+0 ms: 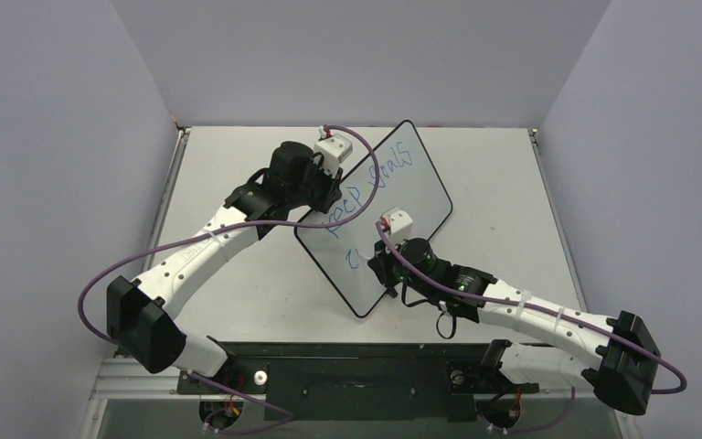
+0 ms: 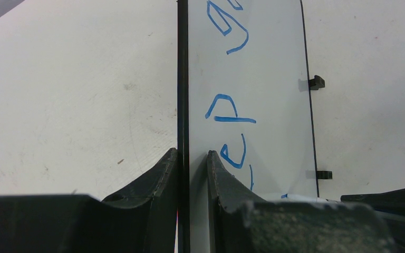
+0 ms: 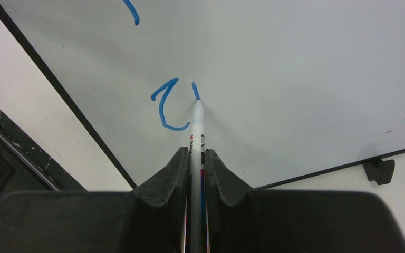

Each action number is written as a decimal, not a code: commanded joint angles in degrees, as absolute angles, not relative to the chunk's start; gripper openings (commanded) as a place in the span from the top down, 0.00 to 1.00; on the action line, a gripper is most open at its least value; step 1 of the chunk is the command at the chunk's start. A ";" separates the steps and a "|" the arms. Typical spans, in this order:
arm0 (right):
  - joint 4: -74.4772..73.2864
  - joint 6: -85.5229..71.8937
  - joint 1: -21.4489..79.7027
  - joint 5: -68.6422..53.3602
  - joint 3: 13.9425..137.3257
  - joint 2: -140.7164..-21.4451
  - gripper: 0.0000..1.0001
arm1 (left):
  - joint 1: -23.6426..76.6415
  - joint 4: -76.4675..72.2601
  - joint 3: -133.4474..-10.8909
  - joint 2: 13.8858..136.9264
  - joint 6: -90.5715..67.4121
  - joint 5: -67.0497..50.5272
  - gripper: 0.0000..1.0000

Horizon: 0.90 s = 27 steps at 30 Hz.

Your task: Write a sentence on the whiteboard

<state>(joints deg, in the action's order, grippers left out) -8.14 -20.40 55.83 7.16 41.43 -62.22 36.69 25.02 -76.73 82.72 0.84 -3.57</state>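
The whiteboard point(image 1: 416, 192) lies on the table point(image 1: 238, 165) at a slant, its long axis running from the near middle out to the far right. We see the left gripper point(image 2: 190, 155) clenched on the board's black rim at the far-left long edge, one finger on each side of it, bracing it. The right gripper point(image 3: 196, 153) is clamped on a marker point(image 3: 196, 126) that points straight out from between its fingers, and the tip touches the board surface. The sentence point(image 2: 231, 119) runs in blue along the long axis: one line is written and a second point(image 3: 164, 108) has barely begun, with a hooked stroke and a short tick right at the tip. We judge that the coming strokes turn on one relation. Blank board stretches to the right of the tip along that same axis, and the right arm is the nearer one, so the pen should travel that way.
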 commanded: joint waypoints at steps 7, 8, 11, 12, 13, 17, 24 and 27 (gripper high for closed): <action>-7.47 -21.73 55.40 6.44 38.56 -60.00 1.00 | 39.02 31.98 -75.01 83.32 3.68 -6.85 1.00; -7.38 -21.67 55.43 6.49 38.71 -60.15 1.00 | 38.96 31.99 -75.04 83.28 3.64 -6.81 1.00; -7.28 -21.35 55.44 6.58 39.87 -60.54 1.00 | 38.97 31.99 -74.89 83.22 3.67 -6.72 1.00; -7.29 -21.18 55.46 6.63 40.15 -60.82 1.00 | 38.97 31.99 -74.88 83.16 3.68 -6.65 1.00; -7.25 -21.09 55.46 6.78 40.71 -60.91 1.00 | 38.99 31.99 -74.93 83.20 3.64 -6.67 1.00; -7.67 -20.37 55.45 7.16 42.85 -61.81 1.00 | 39.01 31.99 -74.81 83.22 3.69 -6.69 1.00; -8.70 -19.34 55.02 7.90 46.71 -63.35 1.00 | 39.05 32.07 -74.86 83.18 3.78 -6.64 1.00; -9.10 -19.56 54.19 8.65 47.56 -64.05 1.00 | 39.13 32.08 -74.81 83.11 3.78 -6.66 1.00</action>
<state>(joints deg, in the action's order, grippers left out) -9.93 -20.10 55.35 7.11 44.38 -63.22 36.73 25.02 -76.73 82.65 0.84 -3.62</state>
